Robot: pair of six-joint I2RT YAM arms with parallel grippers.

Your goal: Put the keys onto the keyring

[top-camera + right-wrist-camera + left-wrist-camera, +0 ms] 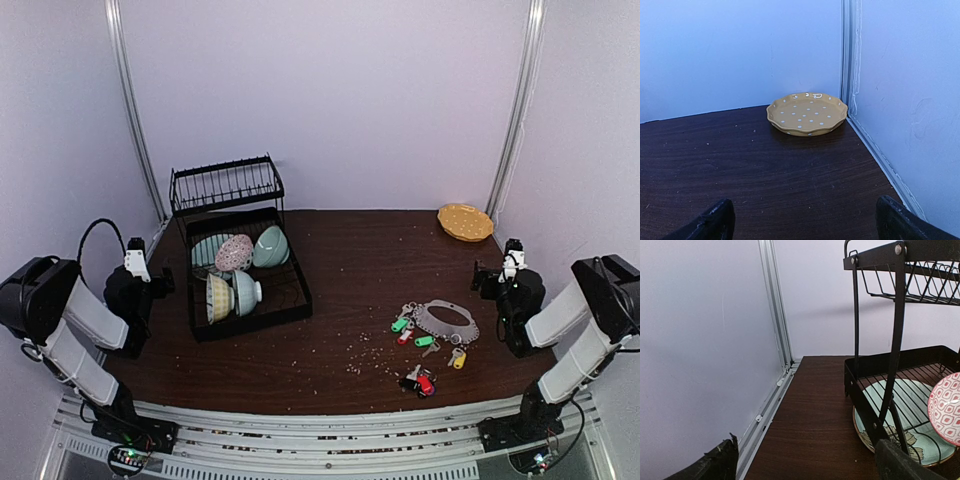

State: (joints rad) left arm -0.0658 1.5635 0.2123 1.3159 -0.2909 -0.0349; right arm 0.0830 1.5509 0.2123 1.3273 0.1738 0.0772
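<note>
At the lower left of the overhead frame, the left gripper (134, 252) is being held above the dark brown wooden table (370, 260), just beside a black wire dish rack (240, 300). In its wrist view its black fingers (715, 465) are being kept wide apart, with nothing between them. At the lower right, the right gripper (513, 252) is being held in the same way, its fingers (710, 221) spread and empty.

Nearest on the table, lower right of centre, small silver metal keys (420, 381) with red and black plastic tags are lying in a clump. Just beyond them, more keys with green, red and yellow tags are lying along the near edge of the large, thin, grey-silver scalloped keyring (446, 319), which is lying flat. Whether any are threaded on it cannot be told.

Left of centre, patterned ceramic bowls (235, 252) are being held on edge in the rack. At the upper right, a round yellow plate with white dots (465, 222) is sitting in the far corner.
</note>
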